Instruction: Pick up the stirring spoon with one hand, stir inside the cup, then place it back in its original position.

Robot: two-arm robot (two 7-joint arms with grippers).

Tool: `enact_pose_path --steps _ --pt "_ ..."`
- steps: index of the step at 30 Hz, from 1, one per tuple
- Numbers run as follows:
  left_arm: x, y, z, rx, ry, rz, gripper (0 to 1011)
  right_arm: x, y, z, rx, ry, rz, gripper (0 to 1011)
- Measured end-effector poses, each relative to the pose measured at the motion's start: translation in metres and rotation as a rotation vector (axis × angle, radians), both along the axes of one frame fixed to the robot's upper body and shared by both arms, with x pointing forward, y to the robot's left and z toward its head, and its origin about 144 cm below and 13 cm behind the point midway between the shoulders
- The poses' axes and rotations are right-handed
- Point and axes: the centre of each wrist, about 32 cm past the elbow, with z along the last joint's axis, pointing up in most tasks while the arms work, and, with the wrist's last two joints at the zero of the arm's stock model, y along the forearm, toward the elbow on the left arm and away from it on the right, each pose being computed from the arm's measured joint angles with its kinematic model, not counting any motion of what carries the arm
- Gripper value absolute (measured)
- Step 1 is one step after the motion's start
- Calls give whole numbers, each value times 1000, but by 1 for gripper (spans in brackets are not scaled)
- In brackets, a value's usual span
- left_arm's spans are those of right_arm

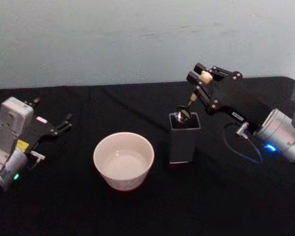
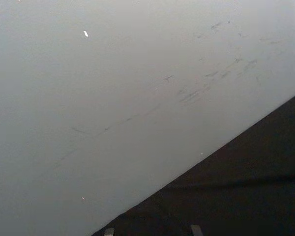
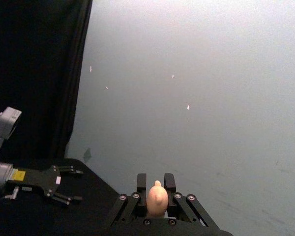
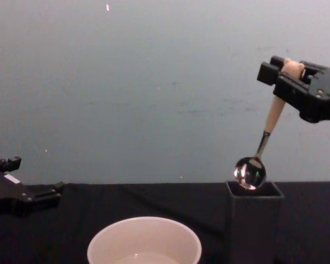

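My right gripper (image 1: 199, 74) is shut on the pale handle of the stirring spoon (image 1: 183, 115), high at the right. In the chest view the spoon (image 4: 249, 172) hangs tilted, its shiny bowl right at the open mouth of the dark grey square holder (image 4: 253, 225), the original position. The right wrist view shows the knobby handle tip (image 3: 157, 199) pinched between the fingers (image 3: 141, 181). The cream cup (image 1: 122, 183) stands left of the holder (image 1: 183, 142), apart from it. My left gripper (image 1: 66, 123) rests open at the far left, holding nothing.
A black cloth covers the table (image 1: 221, 206), and a pale wall (image 1: 137, 34) rises behind its far edge. A black cable (image 1: 236, 147) loops off the right wrist over the cloth. Between the cup (image 4: 144, 220) and the left gripper (image 4: 33, 184) lies open cloth.
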Motion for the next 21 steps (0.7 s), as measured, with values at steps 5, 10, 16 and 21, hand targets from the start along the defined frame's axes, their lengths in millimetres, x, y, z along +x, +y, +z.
enact_pose_path --steps 5,10,16,21 --pt "0 0 0 0 0 0 1001 0 -2 -3 -12 15 -10 212" --pt "0 0 0 0 0 0 1001 1 0 -11 -26 51 -13 212" --pt "0 0 0 0 0 0 1001 4 3 -22 -47 110 -20 212" --pt "0 0 0 0 0 0 1002 7 7 -33 -57 164 -33 212"
